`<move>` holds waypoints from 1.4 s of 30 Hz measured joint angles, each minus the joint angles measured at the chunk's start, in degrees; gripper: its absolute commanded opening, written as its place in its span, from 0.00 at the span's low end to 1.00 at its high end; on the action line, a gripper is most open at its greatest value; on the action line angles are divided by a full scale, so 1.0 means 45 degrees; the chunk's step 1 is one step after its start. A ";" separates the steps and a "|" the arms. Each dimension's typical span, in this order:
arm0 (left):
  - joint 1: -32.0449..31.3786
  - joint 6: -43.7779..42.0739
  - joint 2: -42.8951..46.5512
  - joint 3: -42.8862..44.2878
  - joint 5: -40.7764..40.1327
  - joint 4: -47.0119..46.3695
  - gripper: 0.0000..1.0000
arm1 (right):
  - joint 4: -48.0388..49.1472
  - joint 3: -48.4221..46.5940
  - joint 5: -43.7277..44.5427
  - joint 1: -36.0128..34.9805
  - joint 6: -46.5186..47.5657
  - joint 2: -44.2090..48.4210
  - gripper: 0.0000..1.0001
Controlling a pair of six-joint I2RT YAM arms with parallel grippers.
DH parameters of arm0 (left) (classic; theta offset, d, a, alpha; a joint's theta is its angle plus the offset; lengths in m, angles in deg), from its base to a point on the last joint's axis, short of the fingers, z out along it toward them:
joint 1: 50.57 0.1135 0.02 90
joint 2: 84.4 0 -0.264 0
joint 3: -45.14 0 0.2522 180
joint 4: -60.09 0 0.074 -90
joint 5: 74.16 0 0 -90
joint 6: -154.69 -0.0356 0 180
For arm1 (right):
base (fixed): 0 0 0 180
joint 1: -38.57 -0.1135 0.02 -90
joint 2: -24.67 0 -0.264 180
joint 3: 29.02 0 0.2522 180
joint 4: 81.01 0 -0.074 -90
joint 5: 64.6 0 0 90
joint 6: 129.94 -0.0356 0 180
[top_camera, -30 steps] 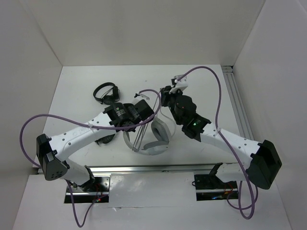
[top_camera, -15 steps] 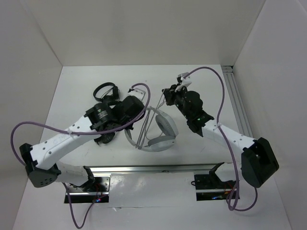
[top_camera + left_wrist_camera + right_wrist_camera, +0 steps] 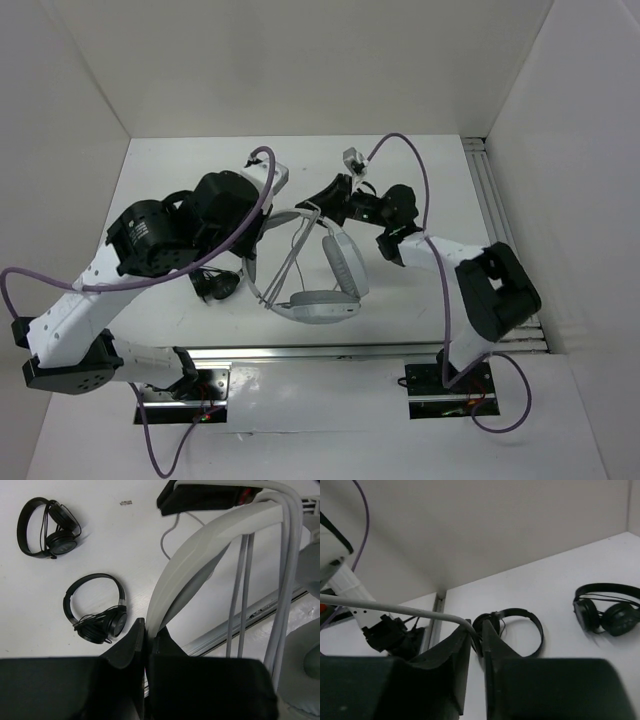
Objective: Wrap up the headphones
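Note:
The light-grey headphones (image 3: 335, 285) hang tilted above the table's middle, one ear cup (image 3: 344, 262) facing right. My left gripper (image 3: 262, 228) is shut on their wide headband (image 3: 200, 545), which runs up out of the jaws (image 3: 146, 625) in the left wrist view. Several strands of the thin grey cable (image 3: 293, 262) stretch across the band. My right gripper (image 3: 318, 203) is shut on the cable (image 3: 395, 611), which bends down between its fingertips (image 3: 476, 630).
Two small black headphones lie on the table left of the grey pair (image 3: 47, 527) (image 3: 97, 615); the top view shows only one (image 3: 215, 285), under my left arm. An aluminium rail (image 3: 350, 350) lines the near edge, another (image 3: 500, 240) the right side.
My left arm has risen, lifting and turning the headphones by the headband. My right gripper has moved left toward the band's top, keeping the cable taut.

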 measured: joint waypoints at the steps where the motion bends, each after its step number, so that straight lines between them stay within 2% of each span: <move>1: 0.0000 -0.0063 -0.0083 0.0199 0.0010 0.0097 0.00 | 0.0967 0.0000 -0.0223 -0.0068 -0.0583 -0.0461 0.27; 2: -0.0010 -0.0141 -0.0175 0.0408 0.0117 0.0131 0.00 | 0.1817 -0.0039 -0.0335 -0.0223 -0.1175 -0.1005 0.33; 3: -0.0073 -0.0170 -0.0262 0.0568 0.0253 0.0189 0.00 | 0.2365 -0.0102 -0.0418 -0.0345 -0.1758 -0.1627 0.35; 8: -0.0345 -0.0097 -0.1001 0.1831 0.0534 0.0238 0.00 | 0.3031 -0.0631 -0.0306 -0.1064 -0.3716 -0.4843 0.38; 13: -0.0364 0.0000 -0.2093 0.3570 -0.0675 0.0865 0.00 | 0.3133 -0.1355 0.0121 -0.1729 -0.5022 -0.7155 0.38; 16: -0.0107 0.0024 -0.2531 0.4284 -0.1447 0.1462 0.00 | 0.3162 -0.1428 0.0335 -0.1933 -0.5503 -0.7834 0.29; 17: 0.0053 0.0044 -0.2603 0.4459 -0.1715 0.1569 0.00 | 0.3162 -0.1404 0.0413 -0.1991 -0.5557 -0.7961 0.13; 18: 0.0223 0.0078 -0.2642 0.4556 -0.1948 0.1613 0.00 | 0.3177 -0.1297 0.0486 -0.2050 -0.5527 -0.8000 0.05; 20: 0.0845 0.0248 -0.2657 0.4619 -0.2346 0.1549 0.00 | 0.3400 -0.0899 0.0563 -0.2176 -0.5474 -0.7985 0.00; 25: 0.3463 0.0398 -0.2657 0.4012 -0.2404 0.1035 0.00 | 0.3813 0.0782 0.0879 -0.2686 -0.5221 -0.7587 0.00; 28: 0.5260 0.0612 -0.2803 0.3565 -0.1715 0.0831 0.00 | 0.3920 0.2074 0.1161 -0.3215 -0.4959 -0.6717 0.00; 31: 0.6392 0.0860 -0.3138 0.3351 -0.1044 0.0563 0.00 | 0.4109 0.2943 0.1409 -0.3983 -0.4755 -0.5557 0.00; 35: 0.6766 0.1574 -0.3327 0.1948 -0.0427 -0.0777 0.00 | 0.4177 0.3143 0.1506 -0.5406 -0.4401 -0.4148 0.00; 39: 0.6722 0.2307 -0.3157 -0.0520 -0.0325 -0.2385 0.00 | 0.3978 0.2686 0.1365 -0.6635 -0.3517 -0.2749 0.00; 42: 0.6742 0.2628 -0.2968 -0.2171 -0.0491 -0.3104 0.00 | 0.2841 0.2361 0.1409 -0.6999 -0.2239 -0.1263 0.00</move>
